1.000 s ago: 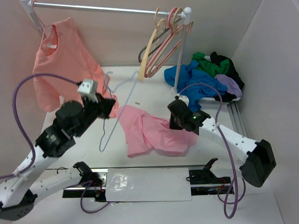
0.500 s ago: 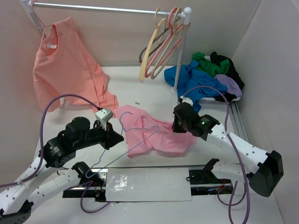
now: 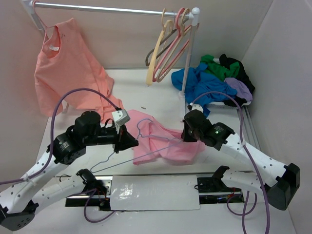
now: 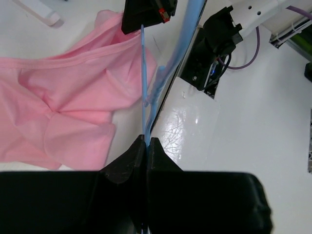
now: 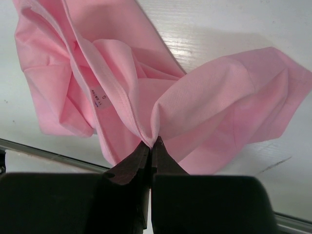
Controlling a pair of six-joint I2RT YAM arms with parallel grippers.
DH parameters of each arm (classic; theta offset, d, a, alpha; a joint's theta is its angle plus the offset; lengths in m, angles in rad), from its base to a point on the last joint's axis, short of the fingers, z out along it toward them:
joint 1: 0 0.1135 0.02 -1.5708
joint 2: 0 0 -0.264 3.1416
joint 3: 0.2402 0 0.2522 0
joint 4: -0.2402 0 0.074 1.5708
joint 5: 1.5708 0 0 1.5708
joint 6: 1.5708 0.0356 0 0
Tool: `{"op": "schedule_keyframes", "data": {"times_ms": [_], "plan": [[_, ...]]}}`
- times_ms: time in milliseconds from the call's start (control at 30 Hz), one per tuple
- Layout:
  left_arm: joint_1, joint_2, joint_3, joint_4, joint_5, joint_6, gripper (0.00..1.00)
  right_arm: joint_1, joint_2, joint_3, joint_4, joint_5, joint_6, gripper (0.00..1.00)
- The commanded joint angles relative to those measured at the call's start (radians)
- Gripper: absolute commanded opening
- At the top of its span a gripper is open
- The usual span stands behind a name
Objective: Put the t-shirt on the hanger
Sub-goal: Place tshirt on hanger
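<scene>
The pink t-shirt (image 3: 168, 148) lies crumpled on the white table between the two arms. My right gripper (image 3: 186, 137) is shut on a fold at its right edge; in the right wrist view the fabric (image 5: 122, 73) bunches into the fingertips (image 5: 152, 142), and a small size label shows. The thin bluish wire hanger (image 3: 146, 127) is held tilted above the shirt's left part, hook uppermost. My left gripper (image 3: 128, 141) is shut on its wire. In the left wrist view the wire (image 4: 144, 73) runs straight out from the closed fingertips (image 4: 146, 141), beside the t-shirt (image 4: 73, 107).
A salmon-orange shirt (image 3: 68, 68) hangs from the rail at back left. Cream and pink hangers (image 3: 168, 46) hang near the rail's white post (image 3: 187, 58). A heap of blue, green and purple garments (image 3: 214, 80) lies at back right. A white plate (image 3: 156, 192) sits between the arm bases.
My left arm has swung the hanger down and to the right, from beside the salmon shirt to above the pink t-shirt. My right gripper has shifted slightly right and nearer, still holding the shirt.
</scene>
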Motion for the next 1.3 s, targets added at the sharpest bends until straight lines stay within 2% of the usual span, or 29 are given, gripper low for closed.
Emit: {"op": "schedule_keyframes", "data": {"times_ms": [0,233,500,600,800,1033,1267], "plan": [[-0.004,0.05,0.08,0.076,0.025,0.093,0.0,0.018,-0.022,0.017,-0.026,-0.004,-0.026,0.0],[-0.004,0.129,0.213,-0.045,-0.067,0.212,0.0,0.018,-0.022,0.017,-0.035,-0.004,-0.026,0.0],[-0.026,0.211,0.243,-0.098,-0.041,0.271,0.0,0.018,-0.022,0.027,-0.035,-0.004,-0.036,0.0],[-0.035,0.211,0.243,-0.123,-0.094,0.283,0.0,0.018,-0.022,0.036,-0.044,-0.004,-0.036,0.0],[-0.006,0.168,0.234,-0.123,-0.104,0.304,0.0,0.018,-0.022,0.054,-0.054,-0.004,-0.045,0.0],[0.015,0.212,0.224,-0.102,-0.038,0.324,0.0,0.027,-0.013,0.073,-0.044,-0.029,-0.063,0.0],[0.015,0.289,0.279,-0.102,0.056,0.375,0.0,0.027,-0.013,0.12,-0.089,-0.029,-0.074,0.0]]}}
